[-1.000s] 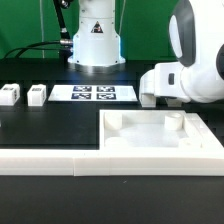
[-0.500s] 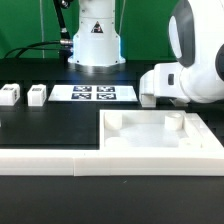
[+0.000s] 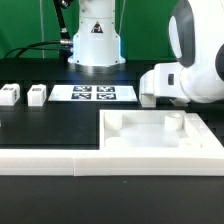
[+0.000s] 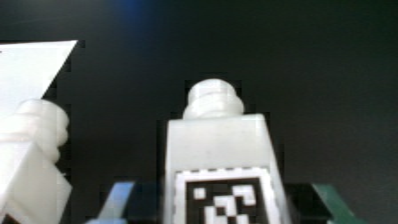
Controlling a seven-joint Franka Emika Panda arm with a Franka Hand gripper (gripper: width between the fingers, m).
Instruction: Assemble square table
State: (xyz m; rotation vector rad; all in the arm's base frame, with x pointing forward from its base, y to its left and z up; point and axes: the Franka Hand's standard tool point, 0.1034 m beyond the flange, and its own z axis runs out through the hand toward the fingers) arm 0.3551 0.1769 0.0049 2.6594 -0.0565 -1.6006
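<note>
Leg block [image 4: 221, 150] sits between the jaws, long axis pointing straight out, peg end farthest. Grip cannot be told (narrow gaps show). Slab [image 3: 160, 142] is in the exterior view's lower right.

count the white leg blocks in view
4: two leg blocks side by side at the exterior view's left, a third leg block at the gripper and a fourth left of it in the wrist view. Others may hide behind the arm.

Large white square plastic slab [image 3: 160, 135]: matt, smooth, moulded rim. Small white plastic leg block [image 4: 222, 150]: same matt plastic look, with a printed black-and-white tag [image 4: 224, 198] flat on its face. Black table top [image 3: 50, 125]: matt, dull. White robot arm casing [image 3: 200, 60]: glossy, smooth.
</note>
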